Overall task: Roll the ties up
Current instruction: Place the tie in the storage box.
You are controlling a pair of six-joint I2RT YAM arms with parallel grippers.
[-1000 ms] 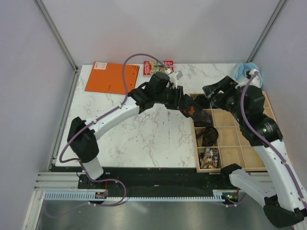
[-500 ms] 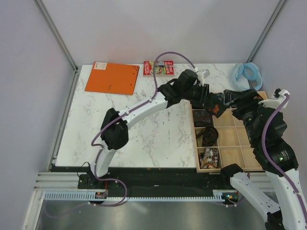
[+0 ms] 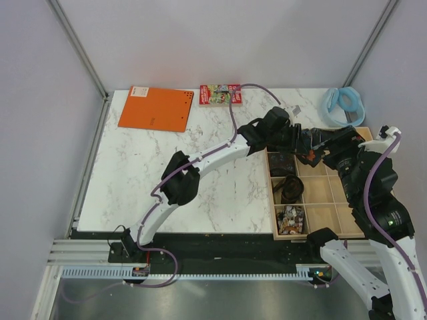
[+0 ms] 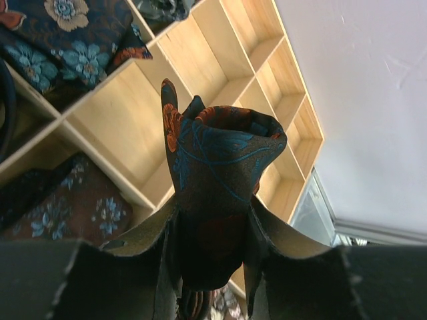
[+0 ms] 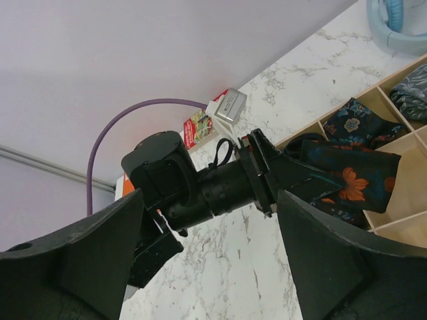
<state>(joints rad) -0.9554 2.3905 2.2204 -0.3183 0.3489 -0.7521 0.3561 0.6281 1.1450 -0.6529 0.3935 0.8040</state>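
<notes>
White marble table, with a wooden compartment tray set at its 4 o'clock corner. A rolled tie, black with orange-red flowers, is pinched between the jaws of the left gripper, its coiled end sticking out past the fingertips, and is held above the tray. The right gripper is seen with jaws spread wide and nothing gripped. Three cells down the tray's 9 o'clock column are filled: floral tie, dark coiled tie, small patterned roll. A grey-blue tie is seen in a 12 o'clock cell.
</notes>
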